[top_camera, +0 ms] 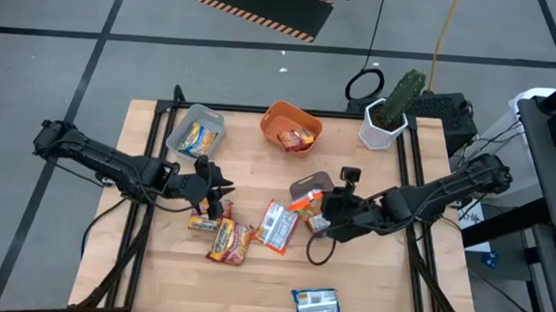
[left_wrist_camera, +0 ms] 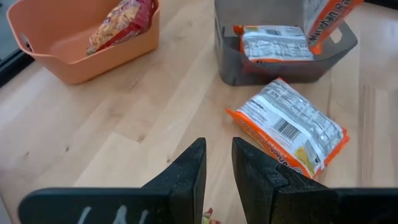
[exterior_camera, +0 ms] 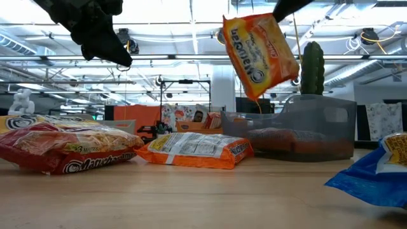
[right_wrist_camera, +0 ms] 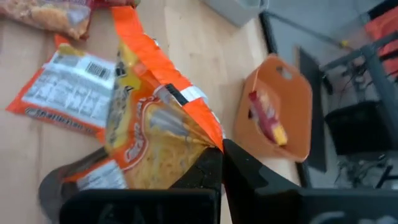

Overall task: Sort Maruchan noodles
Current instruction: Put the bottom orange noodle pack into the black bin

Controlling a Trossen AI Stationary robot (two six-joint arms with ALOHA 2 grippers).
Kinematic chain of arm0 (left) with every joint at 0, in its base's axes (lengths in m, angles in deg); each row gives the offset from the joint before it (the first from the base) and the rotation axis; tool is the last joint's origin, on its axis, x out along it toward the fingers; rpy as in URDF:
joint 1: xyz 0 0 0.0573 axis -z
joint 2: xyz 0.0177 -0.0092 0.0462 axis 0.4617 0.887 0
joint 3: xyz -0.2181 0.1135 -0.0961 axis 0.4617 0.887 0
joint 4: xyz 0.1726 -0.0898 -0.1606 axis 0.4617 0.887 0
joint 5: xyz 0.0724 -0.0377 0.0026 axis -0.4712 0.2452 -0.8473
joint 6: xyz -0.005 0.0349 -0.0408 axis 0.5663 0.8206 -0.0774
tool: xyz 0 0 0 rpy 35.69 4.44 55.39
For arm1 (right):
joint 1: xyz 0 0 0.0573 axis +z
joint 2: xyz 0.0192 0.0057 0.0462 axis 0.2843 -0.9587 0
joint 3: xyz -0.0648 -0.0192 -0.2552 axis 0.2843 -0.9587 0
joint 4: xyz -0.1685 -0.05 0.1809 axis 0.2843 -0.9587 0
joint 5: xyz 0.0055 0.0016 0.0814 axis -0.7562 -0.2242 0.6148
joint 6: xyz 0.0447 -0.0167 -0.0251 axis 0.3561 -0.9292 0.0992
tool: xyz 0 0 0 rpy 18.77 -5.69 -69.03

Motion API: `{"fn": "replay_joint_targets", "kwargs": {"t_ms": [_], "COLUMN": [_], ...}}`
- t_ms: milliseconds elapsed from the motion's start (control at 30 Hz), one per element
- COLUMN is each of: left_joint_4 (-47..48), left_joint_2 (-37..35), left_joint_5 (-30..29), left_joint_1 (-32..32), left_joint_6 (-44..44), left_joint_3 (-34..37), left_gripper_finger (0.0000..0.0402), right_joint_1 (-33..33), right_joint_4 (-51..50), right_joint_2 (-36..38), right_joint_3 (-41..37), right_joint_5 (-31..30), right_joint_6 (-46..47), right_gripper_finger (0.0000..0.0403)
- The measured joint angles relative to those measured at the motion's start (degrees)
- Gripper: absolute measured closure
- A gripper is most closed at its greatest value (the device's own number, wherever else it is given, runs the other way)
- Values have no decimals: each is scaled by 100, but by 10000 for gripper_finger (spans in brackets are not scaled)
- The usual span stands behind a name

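Right gripper (right_wrist_camera: 221, 163): jaws clamped on an orange packet (exterior_camera: 259, 54), lifted over the grey tray (top_camera: 307, 187) mid-surface.
Left gripper (left_wrist_camera: 217, 168): jaws slightly parted, empty, above packets (top_camera: 229, 238) left of centre.

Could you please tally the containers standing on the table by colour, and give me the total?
Grey trays: 2
Orange tray: 1
White plant pot: 1
Total: 4
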Motion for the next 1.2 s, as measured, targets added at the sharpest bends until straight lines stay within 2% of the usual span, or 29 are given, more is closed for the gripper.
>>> {"fn": "replay_joint_targets", "kwargs": {"t_ms": [200,367,733,967,1200], "left_joint_4": [0,0,0,-2,-17], "left_joint_2": [0,0,0,0,0], "left_joint_5": [-2,-2,-2,-2,-2], "left_joint_1": [0,53,63,63,63], "left_joint_6": [-123,-167,-165,-189,-168], "left_joint_3": [0,0,0,0,0], "left_gripper_finger": [318,318,318,318,318], "right_joint_1": [2,4,4,-9,-109], "right_joint_4": [-606,-553,-571,-532,-465], "right_joint_2": [5,5,3,3,1], "right_joint_3": [0,0,-5,-358,-774], "right_joint_5": [143,621,792,1199,1198], "right_joint_6": [529,527,780,784,667], "right_gripper_finger": [403,403,403,403,403]}}
